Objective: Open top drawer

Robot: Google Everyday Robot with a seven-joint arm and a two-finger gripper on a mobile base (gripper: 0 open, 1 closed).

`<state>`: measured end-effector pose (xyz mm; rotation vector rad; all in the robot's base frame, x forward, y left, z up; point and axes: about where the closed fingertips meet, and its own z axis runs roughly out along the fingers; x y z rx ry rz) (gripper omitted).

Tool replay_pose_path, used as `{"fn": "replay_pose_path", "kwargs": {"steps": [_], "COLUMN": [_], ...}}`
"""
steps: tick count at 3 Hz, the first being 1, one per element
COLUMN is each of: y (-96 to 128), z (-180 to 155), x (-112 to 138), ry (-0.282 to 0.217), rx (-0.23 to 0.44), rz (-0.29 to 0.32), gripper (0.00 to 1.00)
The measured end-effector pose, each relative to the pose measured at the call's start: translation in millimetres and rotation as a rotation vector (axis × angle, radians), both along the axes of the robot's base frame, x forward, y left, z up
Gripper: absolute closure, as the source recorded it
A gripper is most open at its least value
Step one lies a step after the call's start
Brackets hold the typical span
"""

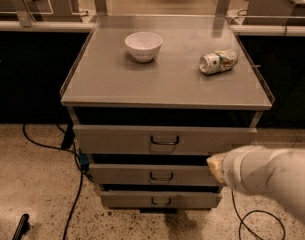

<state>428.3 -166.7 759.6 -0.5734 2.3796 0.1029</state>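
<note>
The top drawer (117,140) is the widest of three grey drawers under the cabinet's flat top, with a small dark loop handle (164,141) at its centre. Its front stands flush, with a dark gap above it. My white arm comes in from the lower right. Its end, where the gripper (215,165) is, sits in front of the right part of the middle drawer (122,174), below and to the right of the top drawer's handle and apart from it.
On the cabinet top (162,84) stand a white bowl (143,46) and a crushed can (218,61). The bottom drawer (127,200) sits lowest. Black cables (74,194) lie on the speckled floor at left, and another at right (257,219). Dark counters flank the cabinet.
</note>
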Motion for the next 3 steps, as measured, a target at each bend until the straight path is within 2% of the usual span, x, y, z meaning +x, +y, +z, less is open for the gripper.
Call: {"fn": "replay_pose_path", "kwargs": {"steps": [1, 2, 3], "y": [-15, -11, -11], "z": [-57, -48, -48], "x": [-10, 3, 3], "ry": [-0.004, -0.073, -0.073], "rx": [0.016, 0.025, 0.025], "rz": [-0.075, -0.079, -0.079], "gripper": [1.0, 1.0, 1.0]}}
